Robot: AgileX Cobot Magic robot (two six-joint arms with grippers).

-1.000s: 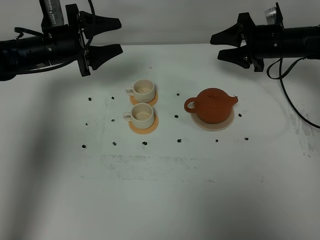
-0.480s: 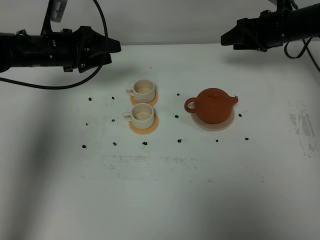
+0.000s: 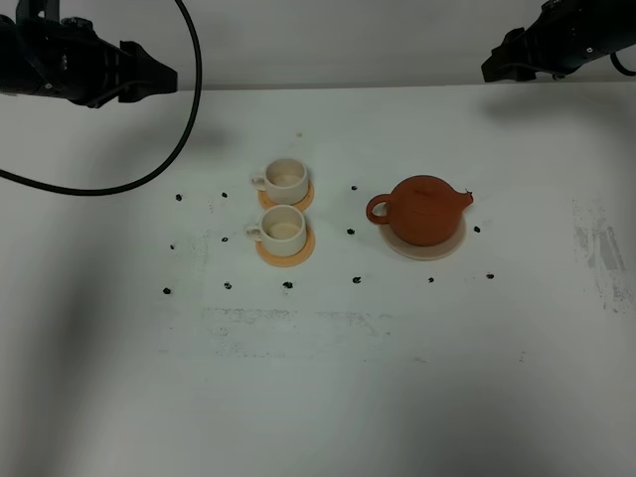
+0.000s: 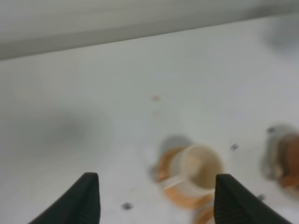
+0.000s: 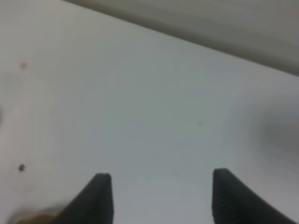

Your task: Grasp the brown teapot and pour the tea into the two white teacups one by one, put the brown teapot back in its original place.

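Observation:
The brown teapot (image 3: 424, 209) sits on its pale beige coaster (image 3: 429, 245) right of centre, handle pointing left, spout right. Two white teacups (image 3: 284, 179) (image 3: 281, 229) stand on orange coasters left of centre, one behind the other. My left gripper (image 3: 159, 78) is at the far back left, well away from the cups; the left wrist view shows its fingers (image 4: 88, 196) spread, with a blurred cup (image 4: 198, 168) between them. My right gripper (image 3: 497, 68) is at the far back right, above and behind the teapot; the right wrist view shows its fingers (image 5: 100, 196) spread over bare table.
Small dark specks (image 3: 288, 285) lie scattered around the cups and teapot on the white table (image 3: 318, 378). A black cable (image 3: 184, 119) loops down from the left arm. Scuff marks (image 3: 596, 248) show at the right side.
Both arms have pulled back and outward toward the top corners of the exterior view. The teapot and cups have not moved.

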